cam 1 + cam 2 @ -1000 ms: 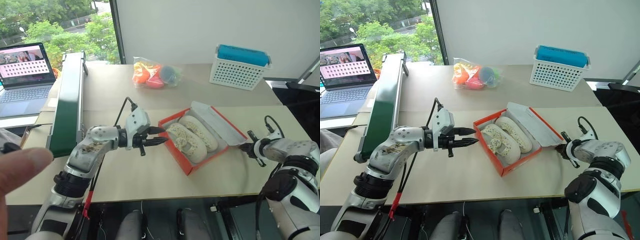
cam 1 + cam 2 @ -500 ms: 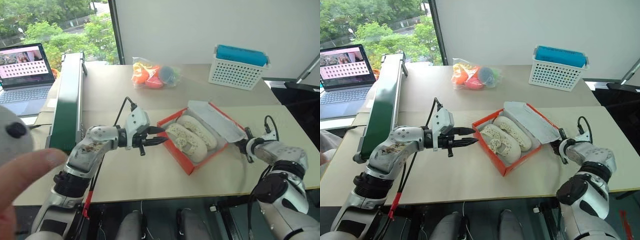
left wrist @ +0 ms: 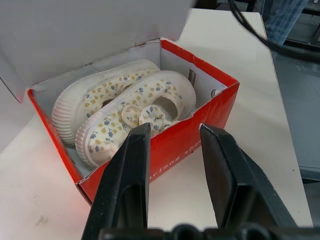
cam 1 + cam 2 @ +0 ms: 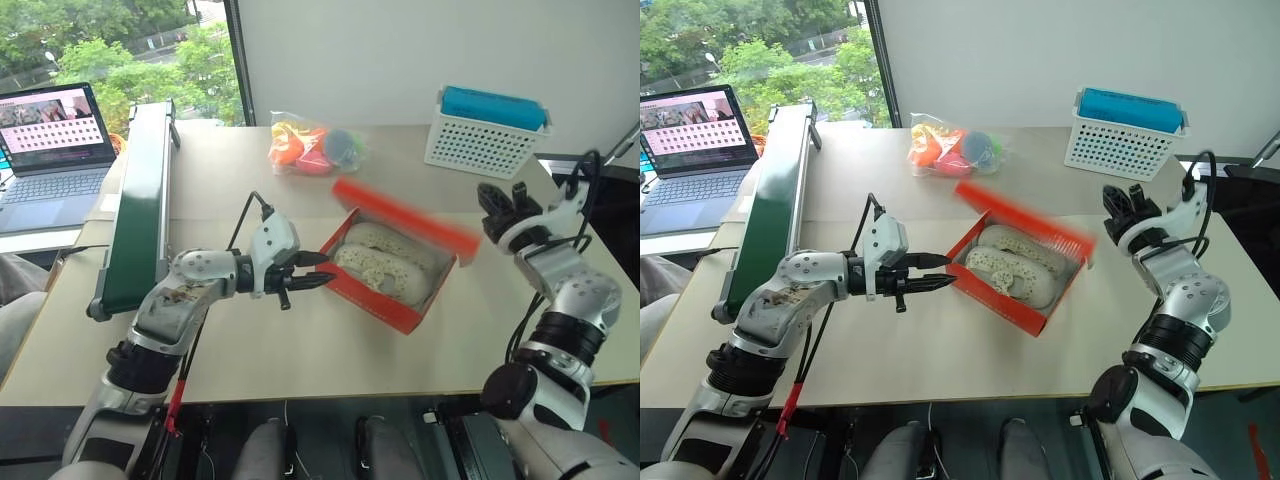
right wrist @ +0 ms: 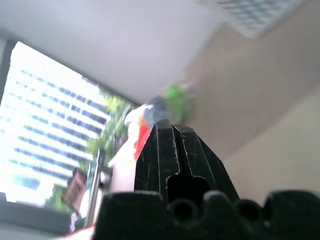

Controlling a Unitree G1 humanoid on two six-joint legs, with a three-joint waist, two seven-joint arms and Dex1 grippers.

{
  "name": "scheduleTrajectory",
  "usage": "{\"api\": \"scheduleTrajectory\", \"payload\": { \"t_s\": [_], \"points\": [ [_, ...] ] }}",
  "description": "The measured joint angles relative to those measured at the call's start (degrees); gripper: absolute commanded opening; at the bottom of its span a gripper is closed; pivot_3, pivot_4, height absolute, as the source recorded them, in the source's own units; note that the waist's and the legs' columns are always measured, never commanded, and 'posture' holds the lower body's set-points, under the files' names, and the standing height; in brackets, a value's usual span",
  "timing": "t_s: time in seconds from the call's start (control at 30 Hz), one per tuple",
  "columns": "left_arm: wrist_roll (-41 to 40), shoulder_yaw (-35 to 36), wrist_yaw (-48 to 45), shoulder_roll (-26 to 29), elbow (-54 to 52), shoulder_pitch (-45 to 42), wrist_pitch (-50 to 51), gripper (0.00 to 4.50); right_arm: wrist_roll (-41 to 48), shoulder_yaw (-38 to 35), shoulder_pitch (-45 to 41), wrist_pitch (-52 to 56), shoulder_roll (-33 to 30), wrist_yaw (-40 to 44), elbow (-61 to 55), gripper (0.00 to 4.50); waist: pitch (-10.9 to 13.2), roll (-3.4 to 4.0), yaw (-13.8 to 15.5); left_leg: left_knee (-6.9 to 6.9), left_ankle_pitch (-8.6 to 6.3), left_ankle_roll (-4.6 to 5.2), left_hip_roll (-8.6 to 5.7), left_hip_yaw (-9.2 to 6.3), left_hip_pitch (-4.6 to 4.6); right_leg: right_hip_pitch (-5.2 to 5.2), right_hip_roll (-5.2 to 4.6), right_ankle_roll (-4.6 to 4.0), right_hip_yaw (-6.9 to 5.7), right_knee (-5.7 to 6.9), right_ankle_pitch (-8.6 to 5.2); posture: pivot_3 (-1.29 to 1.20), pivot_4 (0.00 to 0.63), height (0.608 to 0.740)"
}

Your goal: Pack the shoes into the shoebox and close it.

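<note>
Desk (image 4: 300, 340): orange-red shoebox (image 4: 385, 296) near centre, its lid (image 4: 405, 215) blurred, raised over the far side. Both cream shoes (image 3: 127, 112) lie side by side inside the box. Left gripper (image 4: 312, 272) level at the box's near-left corner, jaws apart, holding nothing. Right gripper (image 4: 497, 200) raised beside the lid's right end, jaws together, empty.
</note>
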Motion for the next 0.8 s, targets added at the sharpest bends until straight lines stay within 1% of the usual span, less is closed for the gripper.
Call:
{"api": "scheduleTrajectory", "payload": {
  "t_s": [0.07, 0.13, 0.2, 0.27, 0.33, 0.4, 0.53, 0.6, 0.67, 0.73, 0.8],
  "points": [
    [0.18, -0.05, 0.03, -0.08, 0.07, -0.14, 0.01, 1.64, -0.6, 7.73, 3.46, 1.02, -3.12, 4.03, -6.7, 0.07, 0.0, 0.0, 0.07, 0.0, 0.0, 0.0, 0.0, 0.0, 0.01, 0.01, -0.01, 0.0, -0.01, 0.0, 0.0, 0.0, 0.15, 0.699],
    [0.27, -0.04, 0.04, -0.12, 0.08, -0.17, 0.0, 1.64, -1.22, 11.78, 4.83, 1.74, -4.78, 6.28, -9.37, 0.07, 0.0, 0.0, 0.11, 0.01, 0.0, 0.0, 0.0, 0.0, 0.01, 0.0, -0.01, 0.0, -0.02, 0.0, 0.0, 0.0, 0.15, 0.699],
    [0.43, -0.02, 0.05, -0.23, 0.09, -0.19, 0.01, 1.64, -2.43, 17.52, 6.58, 2.23, -8.34, 9.46, -12.25, 0.07, 0.01, -0.01, 0.21, 0.01, 0.0, 0.0, -0.01, -0.01, 0.0, 0.0, -0.02, 0.01, -0.04, -0.02, -0.01, 0.0, 0.15, 0.699],
    [0.53, -0.02, 0.07, -0.23, 0.13, -0.2, 0.0, 1.64, -3.81, 20.6, 6.56, 2.61, -10.05, 10.36, -12.63, 0.07, 0.01, -0.02, 0.22, 0.03, 0.0, 0.0, -0.01, -0.01, 0.0, 0.02, -0.03, 0.01, -0.04, -0.02, -0.01, 0.0, 0.15, 0.699],
    [0.71, -0.02, 0.12, -0.24, 0.31, -0.21, 0.0, 1.64, -6.26, 26.26, 6.17, 4.44, -11.85, 10.73, -12.63, 0.07, 0.01, -0.02, 0.22, 0.03, 0.0, 0.0, -0.01, -0.01, 0.0, 0.01, -0.03, 0.0, -0.05, -0.02, -0.01, 0.0, 0.15, 0.699],
    [0.97, -0.03, 0.21, -0.46, 0.69, -0.31, -0.02, 1.64, -7.42, 31.01, 6.19, 6.31, -11.8, 11.45, -12.63, 0.07, 0.01, -0.02, 0.15, 0.02, 0.0, 0.0, 0.0, -0.01, 0.0, -0.03, -0.03, -0.01, -0.04, -0.01, 0.0, 0.0, 0.15, 0.699],
    [1.04, -0.02, 0.67, -0.76, 1.11, -0.35, -0.02, 1.64, -9.6, 36.9, 6.18, 8.13, -11.05, 11.9, -11.9, 0.07, 0.02, -0.04, 0.25, 0.03, 0.0, 0.0, -0.02, -0.01, -0.03, 0.01, -0.05, 0.0, -0.06, -0.03, 0.0, 0.0, 0.15, 0.699],
    [1.03, 0.07, 1.23, -0.82, 1.1, -0.31, -0.02, 1.64, -13.14, 40.48, 6.05, 8.72, -11.02, 11.29, -8.74, 0.07, 0.02, -0.05, 0.41, 0.08, 0.0, 0.01, -0.07, -0.02, -0.03, 0.03, -0.11, 0.0, -0.1, -0.03, 0.0, 0.0, 0.15, 0.699],
    [1.03, 0.38, 1.97, -0.89, 1.1, -0.09, 0.04, 1.64, -14.66, 41.49, 5.23, 8.41, -10.88, 11.3, -7.56, 0.07, 0.01, -0.07, 0.48, 0.1, -0.01, 0.01, -0.06, -0.02, 0.03, 0.09, -0.13, 0.0, -0.1, -0.02, 0.0, 0.0, 0.15, 0.699],
    [1.02, 0.85, 2.96, -1.56, 1.03, 0.28, 0.04, 1.64, -16.88, 43.32, 4.5, 7.61, -10.87, 11.28, -6.66, 0.07, -0.12, -0.26, 0.46, 0.1, -0.01, 0.01, -0.04, -0.07, 0.13, 0.19, -0.11, 0.01, -0.17, -0.02, -0.01, 0.0, 0.15, 0.699],
    [1.02, 0.9, 3.84, -1.74, 1.01, 1.1, 0.15, 1.64, -18.03, 44.18, 4.35, 7.03, -10.87, 11.28, -6.45, 0.07, -0.16, -0.33, 0.5, 0.1, -0.01, 0.0, -0.02, -0.11, 0.33, 0.39, -0.11, 0.16, -0.22, -0.03, -0.1, 0.0, 0.15, 0.699]
  ]
}}
